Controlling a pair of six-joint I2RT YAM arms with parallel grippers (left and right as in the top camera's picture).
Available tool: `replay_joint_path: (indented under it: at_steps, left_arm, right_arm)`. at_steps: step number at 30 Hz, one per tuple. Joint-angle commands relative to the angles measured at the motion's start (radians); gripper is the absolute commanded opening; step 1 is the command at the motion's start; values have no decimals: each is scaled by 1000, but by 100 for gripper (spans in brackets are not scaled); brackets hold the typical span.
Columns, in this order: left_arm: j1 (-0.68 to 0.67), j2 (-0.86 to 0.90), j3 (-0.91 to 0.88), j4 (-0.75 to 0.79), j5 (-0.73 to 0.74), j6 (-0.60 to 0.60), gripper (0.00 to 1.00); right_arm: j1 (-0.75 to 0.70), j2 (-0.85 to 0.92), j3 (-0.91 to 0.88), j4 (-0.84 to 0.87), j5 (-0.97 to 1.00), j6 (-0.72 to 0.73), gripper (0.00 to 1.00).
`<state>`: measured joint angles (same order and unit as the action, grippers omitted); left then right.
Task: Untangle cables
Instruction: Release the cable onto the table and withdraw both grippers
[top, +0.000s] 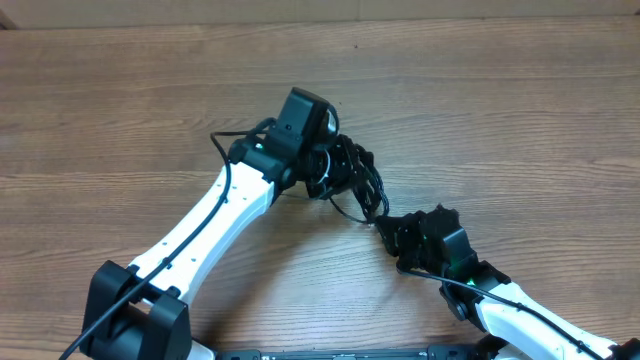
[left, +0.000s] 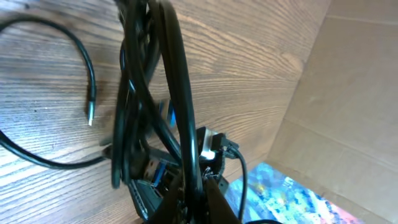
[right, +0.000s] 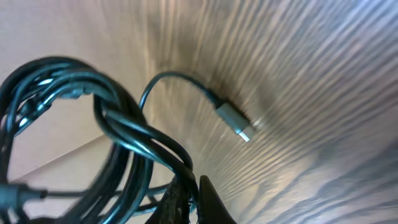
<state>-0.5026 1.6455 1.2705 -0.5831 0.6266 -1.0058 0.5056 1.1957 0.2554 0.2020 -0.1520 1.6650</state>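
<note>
Cables are bunching in one knot, running diagonally between the arms' ends; left gripper and right gripper are each pinching opposite ends, jaws fully closed.

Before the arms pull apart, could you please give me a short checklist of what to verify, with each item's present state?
1. Left gripper shut on the cables: ok.
2. Right gripper shut on the cables: ok.
3. Cables separated: not ok, twisted into one bundle between the grippers.
4. Plug clear of the twist: ok.
5. Each gripper on a different cable: cannot tell.
</note>
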Motion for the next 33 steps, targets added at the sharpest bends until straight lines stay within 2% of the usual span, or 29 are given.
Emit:
replay_joint_path:
  at_steps: [1,4,8,15,25,33]
  left_arm:
    - [55,-27,30,14,137,69,4]
    - [101,-27,30,16,219,154,4]
    - [141,-27,30,32,298,244,4]
    - [193,-27,30,168,457,384,4]
    - [253,-32,34,230,466,412,4]
    - [246,-31,34,221,451,603,4]
  right_arm:
    - [4,5,-6,-33,49,-79,4]
    - [4,5,-6,-41,59,-159,6]
    - [3,5,-6,-82,70,-159,5]
    - [-20,1,-6,-103,62,-217,5]
    - [-185,-110,-5,-114,-108,-387,5]
    - [-304,-237,-5,-102,-300,-524,19]
